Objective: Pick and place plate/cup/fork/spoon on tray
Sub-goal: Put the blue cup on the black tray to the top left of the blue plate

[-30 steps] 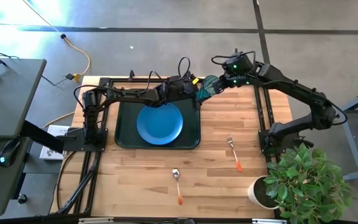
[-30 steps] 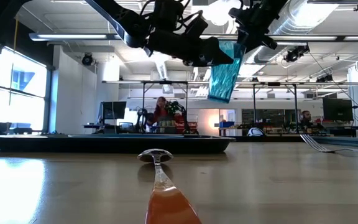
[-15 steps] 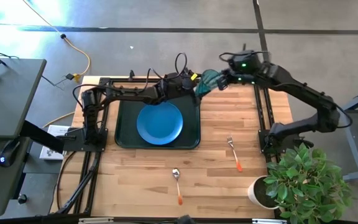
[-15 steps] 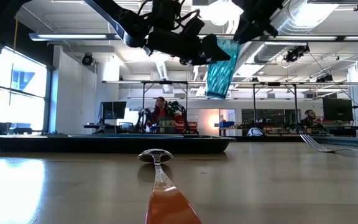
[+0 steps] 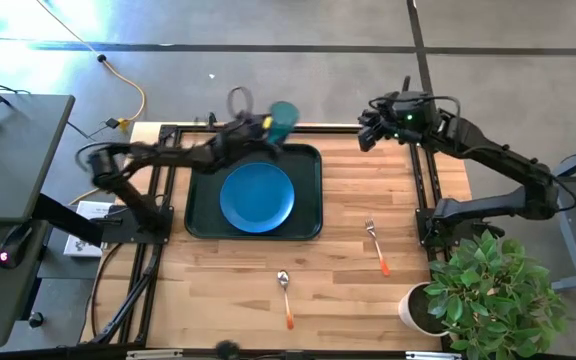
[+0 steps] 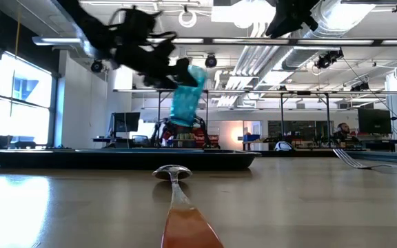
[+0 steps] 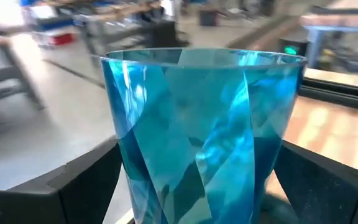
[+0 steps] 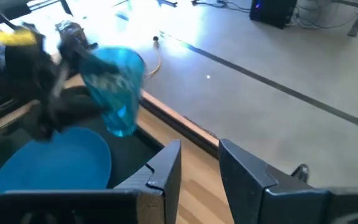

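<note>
Because the cup (image 5: 281,120) looks light and slippery, the left gripper (image 5: 260,128) clenches its walls, upper centre; right gripper (image 5: 371,129) stands released.

Left pincer (image 5: 268,126) apparently clamped, raised.

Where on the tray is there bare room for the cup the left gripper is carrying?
The plate fills the middle of the tray. Bare strips run along the tray's rim, the widest on the left side and in the far left corner. The left gripper holds the cup above the far rim.
</note>
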### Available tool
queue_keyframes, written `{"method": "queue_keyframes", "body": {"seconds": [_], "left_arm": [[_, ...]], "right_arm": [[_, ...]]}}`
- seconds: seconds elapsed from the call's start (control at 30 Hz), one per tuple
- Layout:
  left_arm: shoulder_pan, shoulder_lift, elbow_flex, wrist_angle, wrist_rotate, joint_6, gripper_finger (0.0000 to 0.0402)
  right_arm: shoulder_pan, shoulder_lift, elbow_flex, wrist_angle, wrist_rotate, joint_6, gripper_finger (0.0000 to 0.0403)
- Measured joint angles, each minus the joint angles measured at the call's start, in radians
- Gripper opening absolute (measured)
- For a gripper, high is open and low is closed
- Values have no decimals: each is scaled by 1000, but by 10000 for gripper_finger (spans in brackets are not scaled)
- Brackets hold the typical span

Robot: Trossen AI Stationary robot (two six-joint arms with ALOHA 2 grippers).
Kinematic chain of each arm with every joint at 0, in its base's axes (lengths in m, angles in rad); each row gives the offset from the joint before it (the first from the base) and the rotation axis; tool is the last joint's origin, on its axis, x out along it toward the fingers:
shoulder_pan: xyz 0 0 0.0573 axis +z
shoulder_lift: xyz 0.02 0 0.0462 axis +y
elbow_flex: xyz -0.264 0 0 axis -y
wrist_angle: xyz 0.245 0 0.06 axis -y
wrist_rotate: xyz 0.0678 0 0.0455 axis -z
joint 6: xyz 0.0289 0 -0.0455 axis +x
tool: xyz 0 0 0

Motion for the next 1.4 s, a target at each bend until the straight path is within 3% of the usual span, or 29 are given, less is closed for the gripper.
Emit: {"method": "queue_keyframes", "body": {"seconds": [0.17, 0.37, 0.57, 0.7, 0.83, 1.4], "left_arm": [[-2, -162, -287, 214, -195, -16, 383], [-1, -207, -523, 462, -391, -46, 383], [-12, -203, -656, 463, -484, -178, 383], [-35, -203, -711, 464, -553, -231, 383], [-53, -203, -719, 466, -591, -171, 383], [-64, -207, -718, 420, -532, -211, 397]], "right_arm": [[16, 3, -115, 135, -8, -16, 99], [17, 3, -226, 315, -90, -18, 99], [17, 3, -272, 328, -142, -18, 99], [20, 3, -274, 297, -145, -10, 99], [25, 3, -274, 294, -144, 2, 99], [25, 6, -274, 295, -145, -6, 99]]}}
